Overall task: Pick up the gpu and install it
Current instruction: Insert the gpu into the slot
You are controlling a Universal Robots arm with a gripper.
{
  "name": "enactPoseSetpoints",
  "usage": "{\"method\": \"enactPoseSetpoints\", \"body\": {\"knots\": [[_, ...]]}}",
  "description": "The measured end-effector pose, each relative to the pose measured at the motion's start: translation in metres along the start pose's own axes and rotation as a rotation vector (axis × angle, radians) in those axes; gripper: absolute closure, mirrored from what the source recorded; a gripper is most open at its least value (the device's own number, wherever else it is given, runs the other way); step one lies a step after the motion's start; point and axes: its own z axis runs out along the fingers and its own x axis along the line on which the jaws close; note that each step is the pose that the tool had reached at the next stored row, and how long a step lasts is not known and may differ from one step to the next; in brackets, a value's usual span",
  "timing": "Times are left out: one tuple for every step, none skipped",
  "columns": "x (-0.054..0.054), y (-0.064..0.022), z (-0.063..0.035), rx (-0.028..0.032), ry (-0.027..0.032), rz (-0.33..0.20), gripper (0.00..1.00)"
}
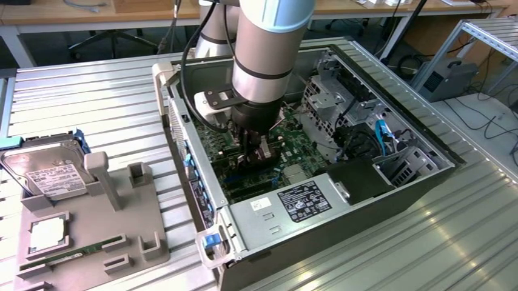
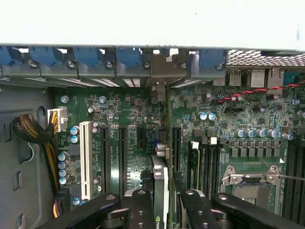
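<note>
The gripper [image 2: 159,205] has its jaws closed on the gpu [image 2: 160,183], held edge-on over the green motherboard [image 2: 138,119], beside the black expansion slots [image 2: 123,152].

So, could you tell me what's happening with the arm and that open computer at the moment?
The arm's gripper is down inside the open computer case, shut on the gpu, which it holds edge-on over the expansion slots of the motherboard. From these views I cannot tell whether the card is seated. On the exterior view's left, a grey holder tray carries a hard drive and a memory stick.
</note>
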Motion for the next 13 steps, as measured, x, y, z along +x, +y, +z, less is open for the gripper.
{"method": "enactPoseSetpoints", "body": {"knots": [[0.0,0.0001,0.0,-0.0007,-0.0005,0.0,0.73],[0.0,0.0,0.0001,0.0002,-0.0001,0.0,0.73],[0.0,0.0,0.0001,-0.0004,-0.0004,0.0,0.73],[-0.0001,0.0001,0.0001,-0.0011,-0.0008,0.0,0.73],[0.0,0.0,0.0001,-0.0002,-0.0004,0.0,0.73],[-0.0001,0.0001,0.0001,-0.0014,-0.001,0.0,0.73],[-0.0001,0.0001,0.0001,-0.0013,-0.0009,0.0,0.73],[-0.0001,0.0001,0.0001,-0.0015,-0.0011,0.0,0.73],[0.0,0.0,0.0001,0.0,-0.0003,0.0,0.73],[0.0,0.0001,0.0001,-0.0006,-0.0005,0.0,0.73],[-0.0001,0.0001,0.0001,-0.0008,-0.0007,0.0,0.73],[-0.0001,0.0001,0.0001,-0.0008,-0.0007,0.0,0.73],[-0.0001,0.0001,0.0001,-0.0011,-0.0008,0.0,0.73]]}}
